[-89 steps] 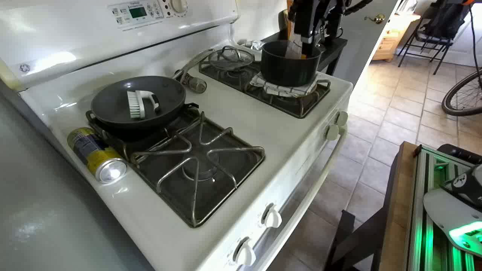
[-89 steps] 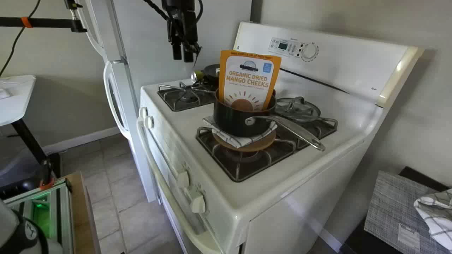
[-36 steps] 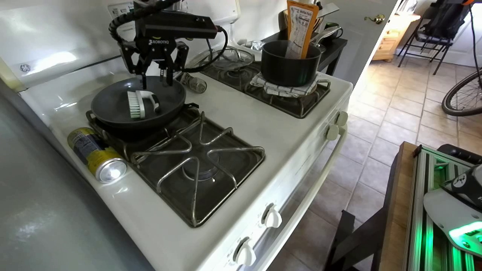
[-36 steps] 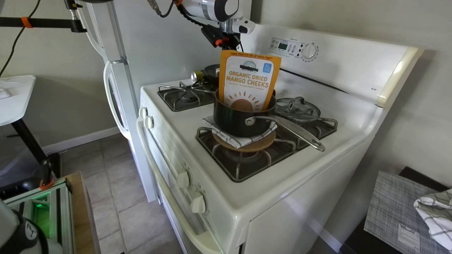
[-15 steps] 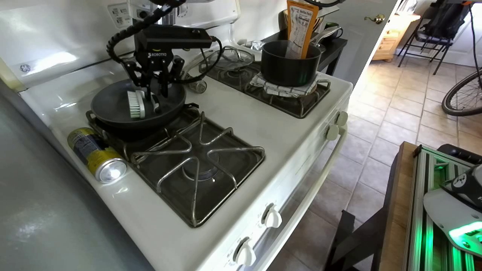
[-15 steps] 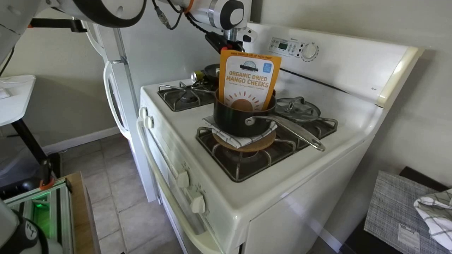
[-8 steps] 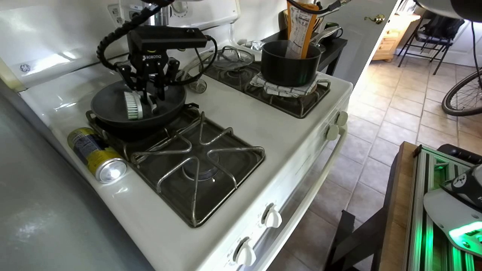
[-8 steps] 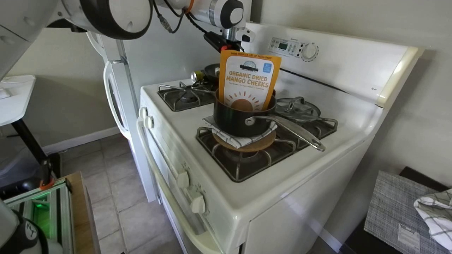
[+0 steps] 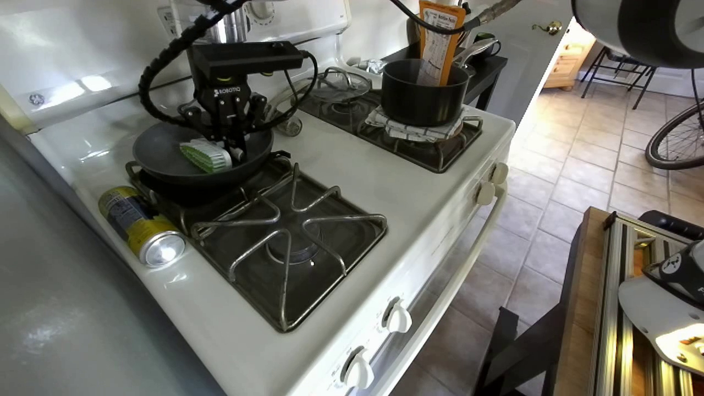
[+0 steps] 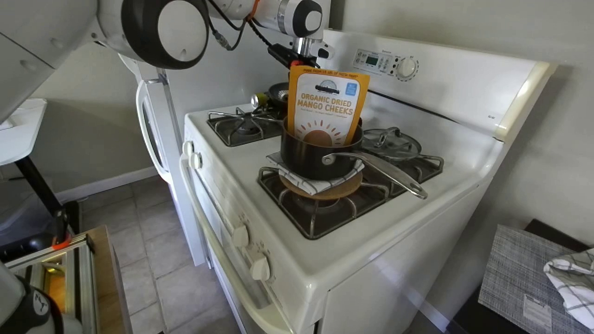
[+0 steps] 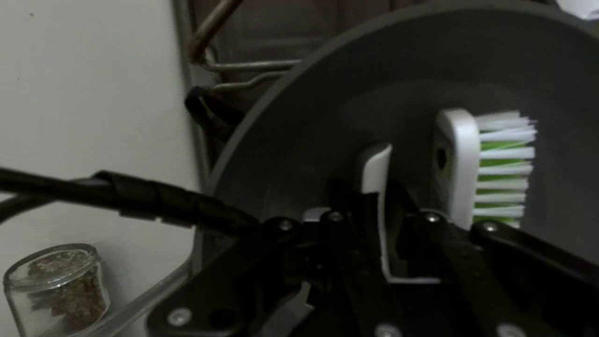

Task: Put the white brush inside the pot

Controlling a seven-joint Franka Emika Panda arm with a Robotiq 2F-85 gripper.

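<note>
Stovetop [image 9: 363,170]: pot [image 9: 422,103], both exterior views only

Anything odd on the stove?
A dried-mango pouch sticks out of the black pot, an odd spot for packaging. A checked cloth lies under that pot, likely a fire risk on the gas stove. A yellow-labelled can lies on its side beside the frying pan, as if toppled.

About the skillet [image 9: 157,151], in an exterior view: brush [image 9: 206,156] in my hand [image 9: 235,149], within the rim; can [image 9: 142,226] just front-left; pot [image 9: 422,104] well right.
</note>
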